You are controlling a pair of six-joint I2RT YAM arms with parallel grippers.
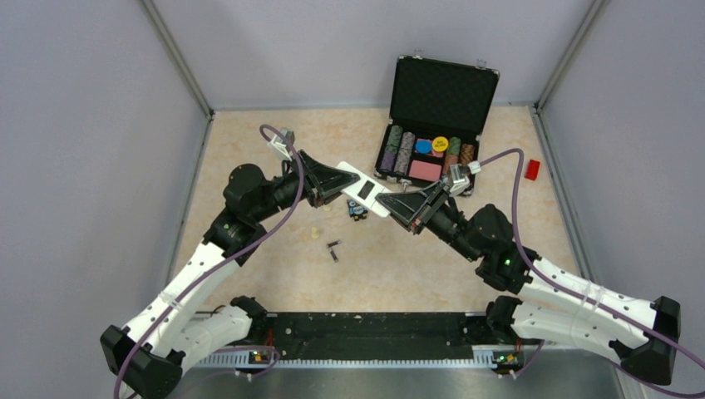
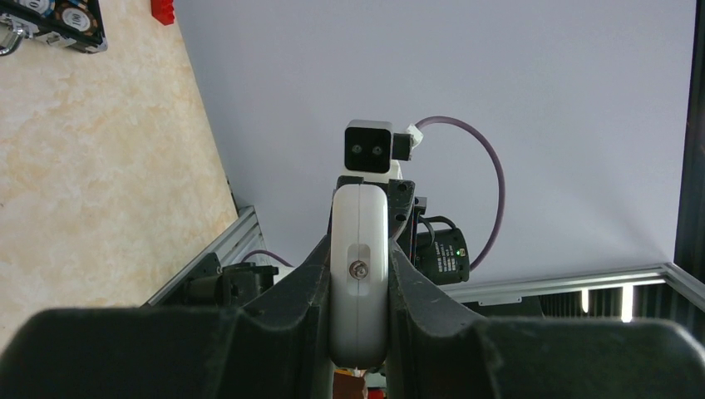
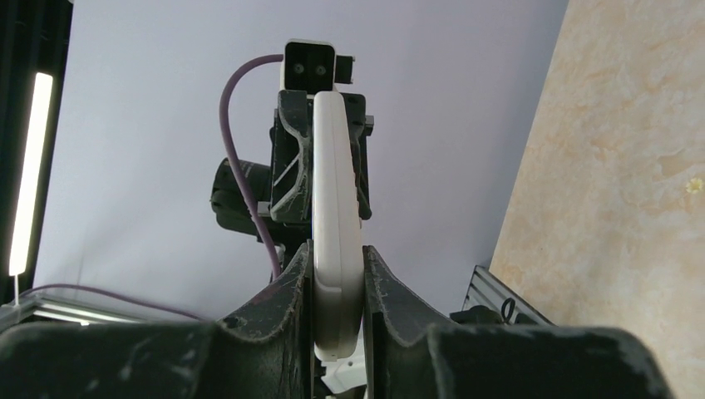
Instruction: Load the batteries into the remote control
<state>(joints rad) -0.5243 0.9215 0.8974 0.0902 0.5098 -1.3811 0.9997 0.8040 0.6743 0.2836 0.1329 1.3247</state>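
Holding slim white plastic remote control [image 1: 363,189] bay-up, left gripper [image 1: 339,179] and right gripper [image 1: 396,204] pinching ends; next, free one for dark cylindrical batteries [image 1: 333,250], 7 o'clock.

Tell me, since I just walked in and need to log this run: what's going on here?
Both arms hold the remote control up between them over the table. The left gripper has its jaws shut on one end and the right gripper has its jaws shut on the other. The white back faces up, showing the dark bay. The batteries lie on the table below, not yet loaded.
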